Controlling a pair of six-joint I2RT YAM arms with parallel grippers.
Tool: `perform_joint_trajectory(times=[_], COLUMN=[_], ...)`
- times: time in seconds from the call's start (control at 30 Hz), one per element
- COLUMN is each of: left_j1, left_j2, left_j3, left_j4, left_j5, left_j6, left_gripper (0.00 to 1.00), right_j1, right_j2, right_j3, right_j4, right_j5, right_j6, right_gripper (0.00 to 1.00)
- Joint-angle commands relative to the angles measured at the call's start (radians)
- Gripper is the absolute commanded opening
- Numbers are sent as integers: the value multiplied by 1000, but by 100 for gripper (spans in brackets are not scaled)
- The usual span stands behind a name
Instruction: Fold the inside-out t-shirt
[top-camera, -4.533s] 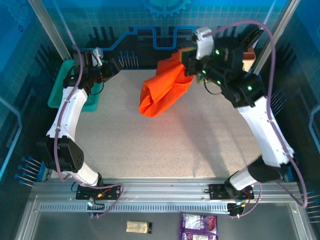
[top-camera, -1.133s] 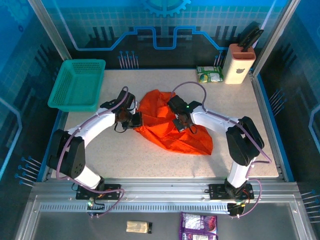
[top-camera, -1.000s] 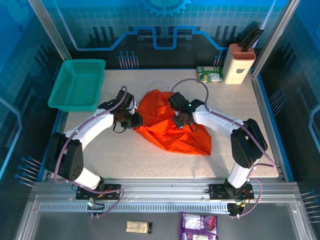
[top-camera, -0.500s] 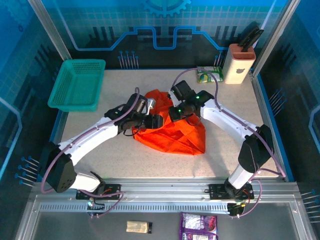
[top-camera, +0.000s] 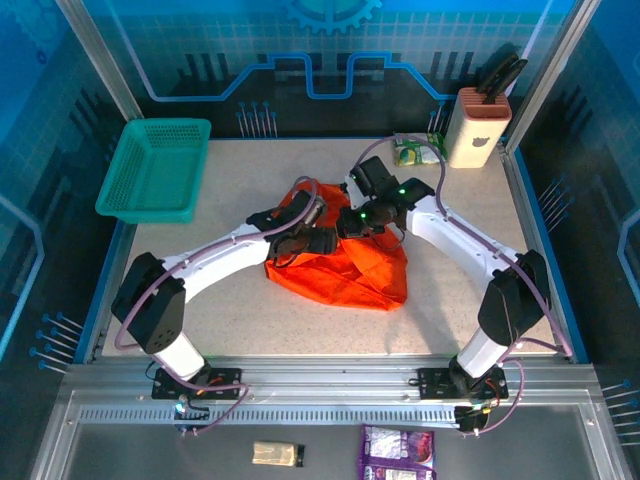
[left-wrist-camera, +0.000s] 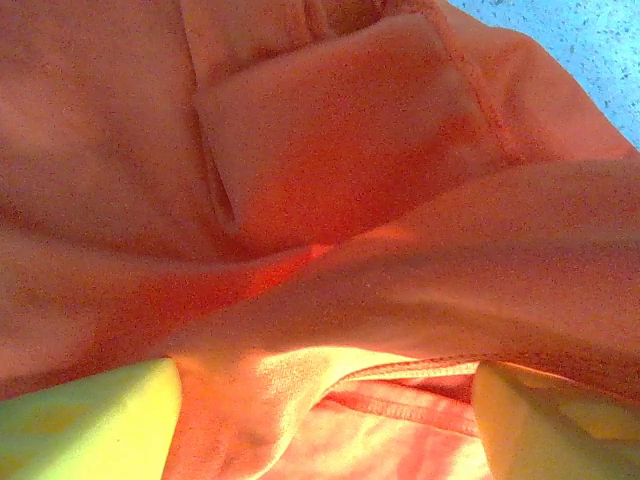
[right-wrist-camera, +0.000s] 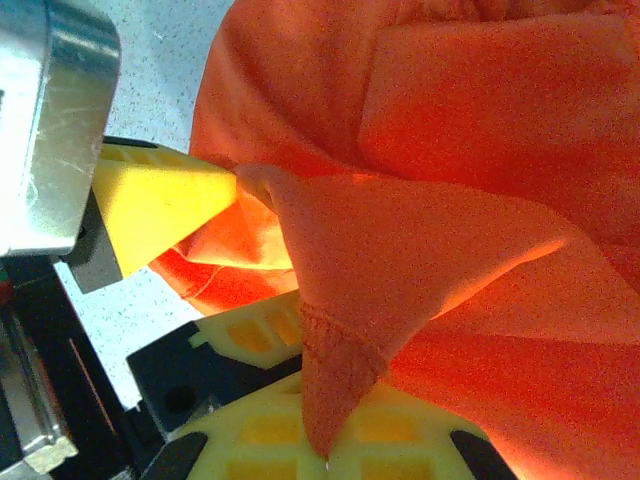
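Right pincer pinches the t-shirt — left pincer spread wide.

A robotics lab cell: aluminium frame posts, blue circuit-patterned wall panels, a speckled table, and slotted mounting rails along its near edge.

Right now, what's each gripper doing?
Left gripper: open, t-shirt cloth lying between its jaws.
Right gripper: closed, pinching the t-shirt.

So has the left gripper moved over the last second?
Yes. The left gripper has slid rightward across the table, farther from the teal mesh basket, onto the orange-red t-shirt beside the right gripper.
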Motion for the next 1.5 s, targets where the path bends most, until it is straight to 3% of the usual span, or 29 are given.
perform_joint_trajectory(times=[0.0,0.17,0.43,0.9,1.17,1.47], left_j1=[-32,-42,-82,-108,-95,-19], left_j2=[37,79,73,159,29,-60], left_j3=[56,89,41,131,84,67], left_j4=[-5,-42,88,-37,-39,-109], left_j5=[-79,-187,-7,-385,-507,-446], left_j6=[38,40,186,171,252,293], left_gripper=[84,93,96,99,93,79], right_j1=[3,-6,-44,-57,-97,-177], right_j2=[-39,-53,-64,-90,-96,-130], right_j3=[3,15,16,33,35,56], right_j4=[21,15,19,-22,-79,-114], right_j5=[-62,-70,-107,-113,-17,10], right_j6=[20,19,18,4,-41,-78], right_gripper=[0,0,0,0,0,0])
